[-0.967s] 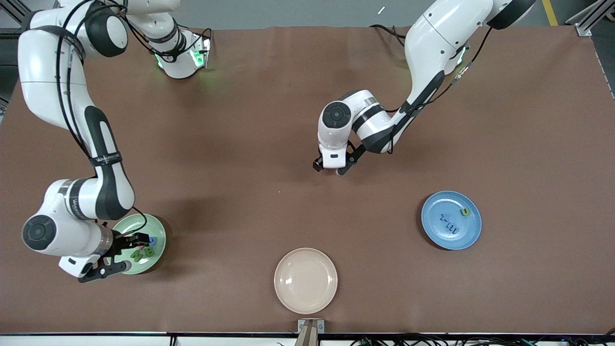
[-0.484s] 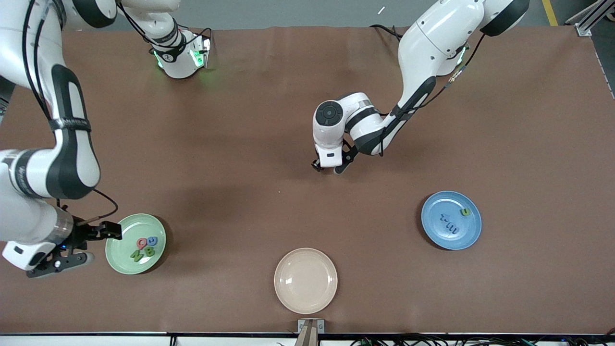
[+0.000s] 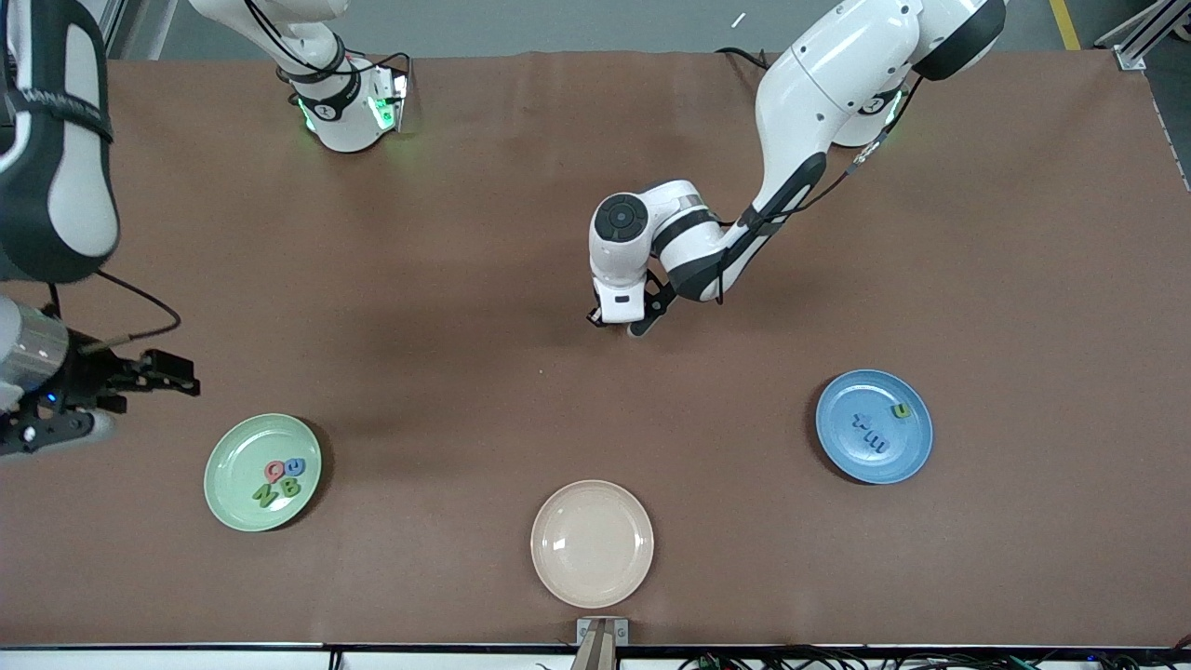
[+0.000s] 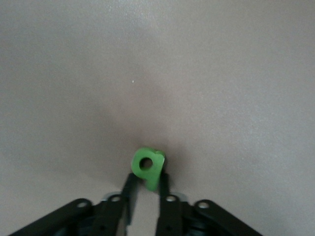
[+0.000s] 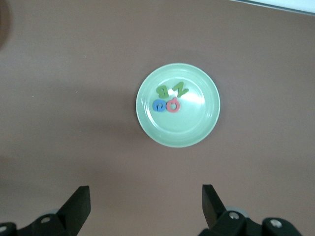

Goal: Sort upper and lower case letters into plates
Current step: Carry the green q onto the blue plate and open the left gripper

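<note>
In the left wrist view my left gripper [image 4: 147,179] is shut on a green lowercase b [image 4: 155,172], low over the brown table. In the front view that gripper [image 3: 616,321] is over the table's middle and hides the letter. The pale green plate [image 3: 233,465] holds a pink Q [image 3: 275,471], a blue G [image 3: 294,465], a green N [image 3: 265,494] and a green B [image 3: 289,487]. My right gripper [image 3: 140,407] hangs open and empty above the table beside that plate [image 5: 197,123]. The blue plate [image 3: 907,451] carries a blue m [image 3: 875,441], a blue x [image 3: 861,419] and a green u [image 3: 900,409].
A cream-beige plate [image 3: 592,543] lies empty near the table's front edge, between the two coloured plates. Bare brown table spreads around the left gripper and between the plates.
My right gripper has risen off the pale green plate and drawn back toward the right arm's end of the table. My left gripper has closed on the green b and shifted slightly.
</note>
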Controlling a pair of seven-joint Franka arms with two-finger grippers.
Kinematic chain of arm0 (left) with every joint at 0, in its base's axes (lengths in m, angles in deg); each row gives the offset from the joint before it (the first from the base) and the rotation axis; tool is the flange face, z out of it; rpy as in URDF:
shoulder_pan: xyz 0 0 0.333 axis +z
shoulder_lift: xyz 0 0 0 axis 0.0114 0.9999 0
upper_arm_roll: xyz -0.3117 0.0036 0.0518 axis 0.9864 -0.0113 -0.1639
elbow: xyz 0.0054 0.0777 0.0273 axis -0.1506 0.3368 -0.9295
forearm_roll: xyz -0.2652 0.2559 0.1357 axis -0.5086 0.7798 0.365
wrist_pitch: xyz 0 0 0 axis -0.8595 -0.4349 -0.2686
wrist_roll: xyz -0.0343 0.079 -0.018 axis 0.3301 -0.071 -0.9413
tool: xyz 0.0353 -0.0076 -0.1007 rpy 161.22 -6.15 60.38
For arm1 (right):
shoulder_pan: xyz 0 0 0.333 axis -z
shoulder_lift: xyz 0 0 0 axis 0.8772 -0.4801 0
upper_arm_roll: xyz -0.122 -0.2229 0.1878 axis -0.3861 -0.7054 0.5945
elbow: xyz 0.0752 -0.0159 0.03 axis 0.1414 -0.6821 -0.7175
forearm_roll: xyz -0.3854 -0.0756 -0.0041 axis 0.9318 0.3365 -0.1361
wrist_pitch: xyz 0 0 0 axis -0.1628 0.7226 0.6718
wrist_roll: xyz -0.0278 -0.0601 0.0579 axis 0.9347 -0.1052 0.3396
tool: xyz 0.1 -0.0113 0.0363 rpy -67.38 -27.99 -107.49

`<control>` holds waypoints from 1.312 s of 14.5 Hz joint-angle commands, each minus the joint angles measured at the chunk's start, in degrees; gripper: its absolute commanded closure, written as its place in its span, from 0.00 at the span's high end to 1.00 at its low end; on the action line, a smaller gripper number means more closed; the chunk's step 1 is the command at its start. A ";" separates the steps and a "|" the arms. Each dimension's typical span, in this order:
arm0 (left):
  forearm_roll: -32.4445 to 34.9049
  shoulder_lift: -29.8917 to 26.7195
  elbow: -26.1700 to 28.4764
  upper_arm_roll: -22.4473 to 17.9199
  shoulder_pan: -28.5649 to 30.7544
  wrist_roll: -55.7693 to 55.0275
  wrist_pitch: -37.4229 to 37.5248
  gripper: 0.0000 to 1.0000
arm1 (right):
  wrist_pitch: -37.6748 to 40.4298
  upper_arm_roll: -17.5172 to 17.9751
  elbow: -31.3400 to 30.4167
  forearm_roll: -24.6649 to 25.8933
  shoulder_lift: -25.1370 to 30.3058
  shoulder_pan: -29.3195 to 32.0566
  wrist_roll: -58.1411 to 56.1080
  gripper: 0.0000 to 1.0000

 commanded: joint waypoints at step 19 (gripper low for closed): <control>3.71 -3.19 -9.82 -1.69 28.24 46.11 12.50 0.00 | 3.87 -0.76 -12.00 1.83 22.09 -2.04 5.42 1.00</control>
